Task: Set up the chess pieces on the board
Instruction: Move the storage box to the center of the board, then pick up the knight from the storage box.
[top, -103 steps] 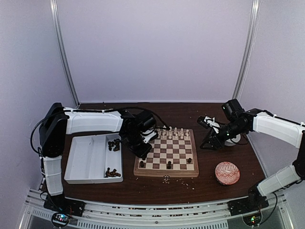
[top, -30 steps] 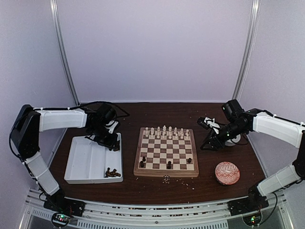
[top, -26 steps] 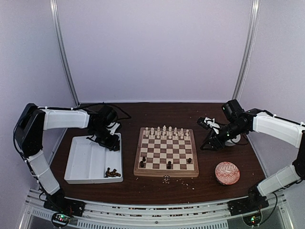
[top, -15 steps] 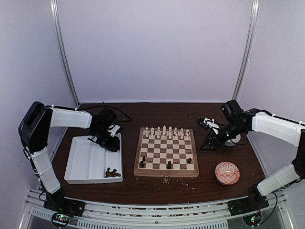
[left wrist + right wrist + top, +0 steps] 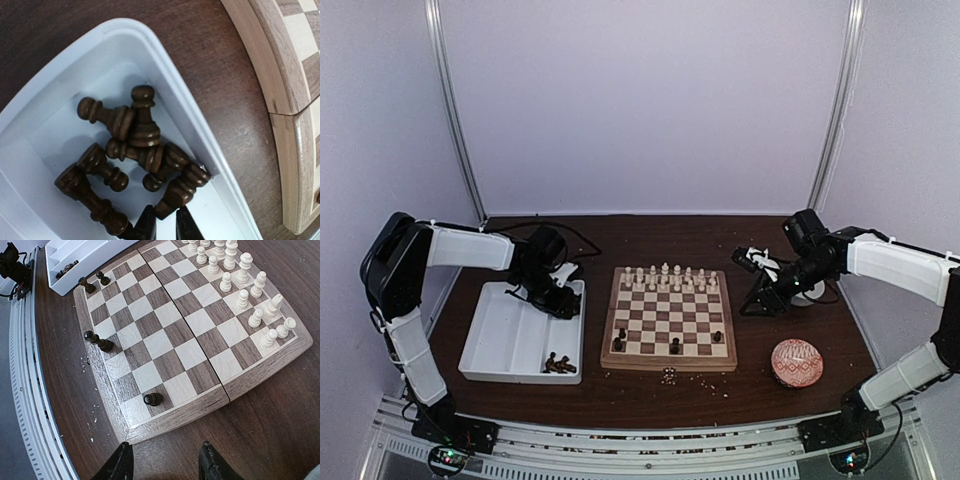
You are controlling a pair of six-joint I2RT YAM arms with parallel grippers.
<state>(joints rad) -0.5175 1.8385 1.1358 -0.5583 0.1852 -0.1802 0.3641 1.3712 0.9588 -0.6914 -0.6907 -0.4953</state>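
We find the left gripper low in the far right corner of the white tray, over a heap of dark chessmen lying crisscross on their sides. Its fingertips stand close together with only a slim gap. The narrow end of one dark piece sits right at that gap, but we cannot tell whether they pinch it. A smaller cluster of dark men lies in the tray's near right corner. The tray sits just left of the board, not touching it, on the dark wooden table.

On the board, the cream chessmen stand upright along the two far rows. We count four dark pieces on the near rows: two by the near left corner, one near the middle, one toward the right.

The right gripper hangs over the table just off the board's right edge, its fingers spread with nothing between them. Pale crumbs lie before the board's near edge, and a red-and-white patterned ball rests to the board's near right.
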